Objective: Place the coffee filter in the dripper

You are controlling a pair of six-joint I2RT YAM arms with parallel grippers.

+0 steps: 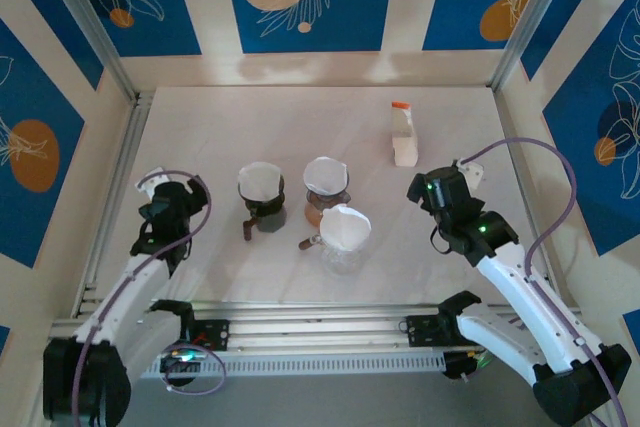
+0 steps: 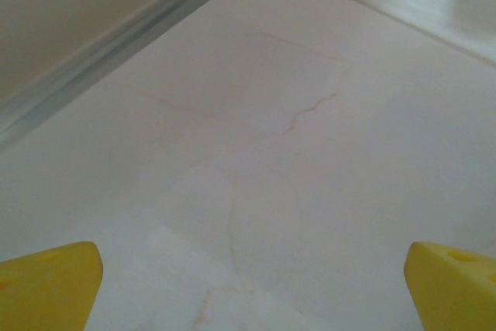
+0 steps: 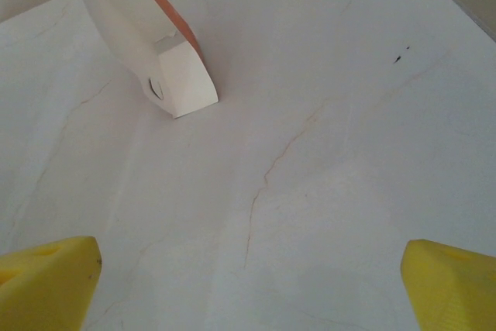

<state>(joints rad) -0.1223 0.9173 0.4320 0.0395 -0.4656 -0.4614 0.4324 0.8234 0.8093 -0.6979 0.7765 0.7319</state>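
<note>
**Overhead view.** Three cone drippers stand grouped at the centre of the white, faintly veined tabletop [image 1: 220, 127]:
- a dark grey dripper [image 1: 264, 215] with a side handle;
- a brown dripper [image 1: 320, 210] just to its right;
- a clear glass dripper [image 1: 340, 257] in front of the brown one and close against it.

A white paper coffee filter is seated in the mouth of each: a filter [image 1: 260, 183] in the dark grey unit, a filter [image 1: 326, 175] in the brown unit, and a filter [image 1: 346, 227] in the glass unit. A white wedge-shaped holder with an orange top [image 1: 404, 139] stands at the far right, well apart from the drippers.

**Left wrist view.** The left gripper [image 2: 248, 288] has its jaws spread wide. The yellow fingertips [image 2: 48, 284] sit at opposite lower corners, with bare tabletop between them. A metal rail runs along the wall edge.

**Right wrist view.** The right gripper [image 3: 248, 284] is likewise spread wide and holds nothing. This view gives the holder's detail: smooth white faces, an orange strip along one edge, and a small oval recess.
</note>
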